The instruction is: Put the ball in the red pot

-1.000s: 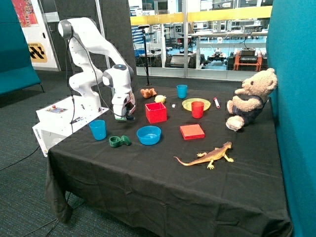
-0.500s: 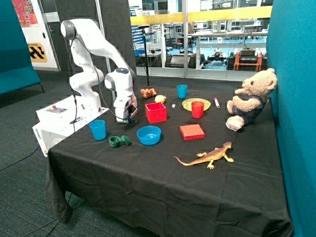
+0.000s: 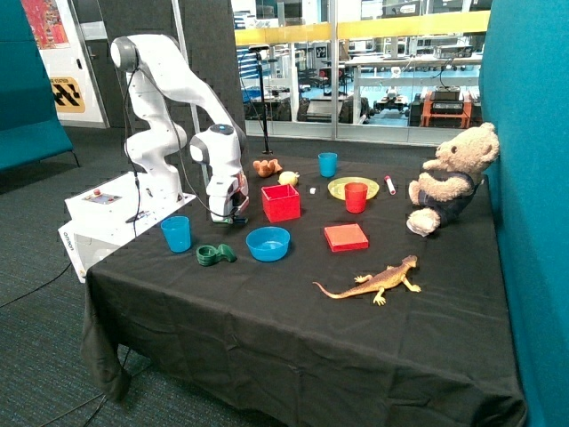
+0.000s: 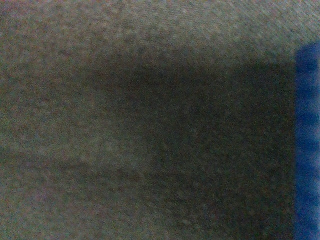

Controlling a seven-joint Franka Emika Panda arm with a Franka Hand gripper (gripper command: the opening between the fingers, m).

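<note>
The small yellowish ball (image 3: 288,178) lies on the black cloth just behind the red pot (image 3: 280,203), a square straight-walled box, and beside a brown lumpy toy (image 3: 266,166). My gripper (image 3: 230,218) hangs low over the cloth on the robot-base side of the red pot, between it and a blue cup (image 3: 176,233). A green marker shows between its fingertips. The wrist view holds only dark cloth with a blue edge (image 4: 307,145) at one side.
A blue bowl (image 3: 268,243) and a green piece (image 3: 214,254) sit in front of the gripper. Further along are a red cup (image 3: 356,197) in front of a yellow plate (image 3: 339,189), a flat red block (image 3: 346,237), another blue cup (image 3: 328,164), a toy lizard (image 3: 373,281) and a teddy bear (image 3: 451,178).
The arm has shifted a little toward the red pot and lowered slightly over the second. The ball and pot have not moved.
</note>
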